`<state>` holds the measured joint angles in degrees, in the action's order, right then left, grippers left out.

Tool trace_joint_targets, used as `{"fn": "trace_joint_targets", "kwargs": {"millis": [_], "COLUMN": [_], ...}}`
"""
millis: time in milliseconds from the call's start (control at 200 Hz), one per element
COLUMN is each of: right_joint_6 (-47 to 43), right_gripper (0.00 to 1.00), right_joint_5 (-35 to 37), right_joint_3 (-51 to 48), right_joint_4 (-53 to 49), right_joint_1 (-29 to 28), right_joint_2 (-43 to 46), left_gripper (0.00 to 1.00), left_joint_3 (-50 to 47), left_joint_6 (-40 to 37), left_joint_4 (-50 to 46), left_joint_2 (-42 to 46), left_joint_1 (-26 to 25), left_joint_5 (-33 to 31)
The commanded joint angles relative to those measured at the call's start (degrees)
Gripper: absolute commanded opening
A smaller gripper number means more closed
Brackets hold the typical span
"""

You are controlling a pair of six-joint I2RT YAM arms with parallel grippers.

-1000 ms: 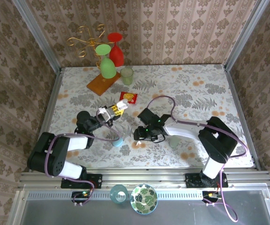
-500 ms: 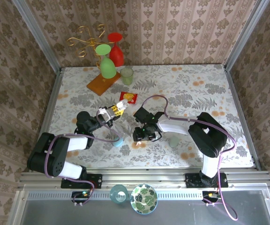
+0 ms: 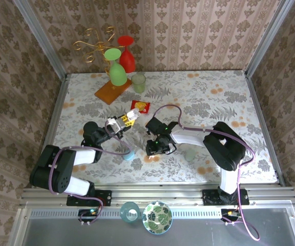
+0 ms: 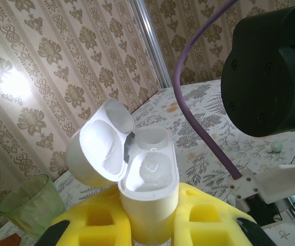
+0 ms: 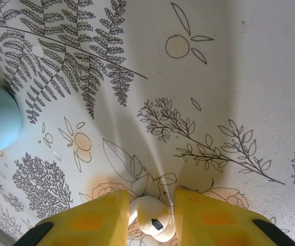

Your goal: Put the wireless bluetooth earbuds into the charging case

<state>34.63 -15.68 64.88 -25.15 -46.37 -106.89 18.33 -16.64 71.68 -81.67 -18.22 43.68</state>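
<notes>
The charging case (image 4: 148, 202) stands upright between the yellow fingers of my left gripper (image 4: 147, 218), which is shut on it. Its lid (image 4: 102, 148) hangs open to the left, and two white sockets show inside. From above, my left gripper (image 3: 127, 119) sits raised at the table's middle left. One earbud (image 5: 155, 218), small and white, lies on the flowered tablecloth. My right gripper (image 5: 151, 205) stands low over it with a finger on each side. A thin gap remains at the right finger, so the jaws are open. From above, my right gripper (image 3: 154, 152) points down near the middle.
A pale blue rounded object (image 3: 129, 155) sits just left of the right gripper. A pale green cup (image 3: 190, 154) stands to its right. At the back left are a green tumbler (image 3: 139, 82), two upturned wine glasses on a gold rack (image 3: 118, 72) and a red packet (image 3: 141, 106).
My right gripper's jaws have narrowed around the earbud and the arm's forearm has swung a little left. The left gripper and the case have not moved.
</notes>
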Motion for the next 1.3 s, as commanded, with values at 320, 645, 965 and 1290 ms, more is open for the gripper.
{"fn": "trace_joint_targets", "kwargs": {"millis": [320,645,965,1290], "right_joint_6": [-1.73,-6.31,-19.73,-30.24], "right_gripper": [0.22,0.21,0.21,0.21], "right_joint_5": [-0.2,5.15,19.78,24.47], "right_joint_3": [-1.51,-2.82,-0.66,2.89], "right_joint_4": [1.72,4.88,5.05,9.54], "right_joint_1": [-0.39,-0.16,0.0,-0.03], "right_joint_2": [1.59,8.08,16.32,20.28], "left_gripper": [0.0,0.0,0.0,0.0], "left_joint_3": [0.38,0.55,-1.54,1.85], "left_joint_6": [-1.49,-0.75,3.39,3.99], "left_joint_4": [1.78,1.72,-4.58,-31.26], "left_joint_2": [-0.6,-0.77,2.45,12.74], "left_joint_1": [0.48,0.38,-1.76,-7.53], "left_joint_5": [1.78,2.46,0.43,-13.04]}}
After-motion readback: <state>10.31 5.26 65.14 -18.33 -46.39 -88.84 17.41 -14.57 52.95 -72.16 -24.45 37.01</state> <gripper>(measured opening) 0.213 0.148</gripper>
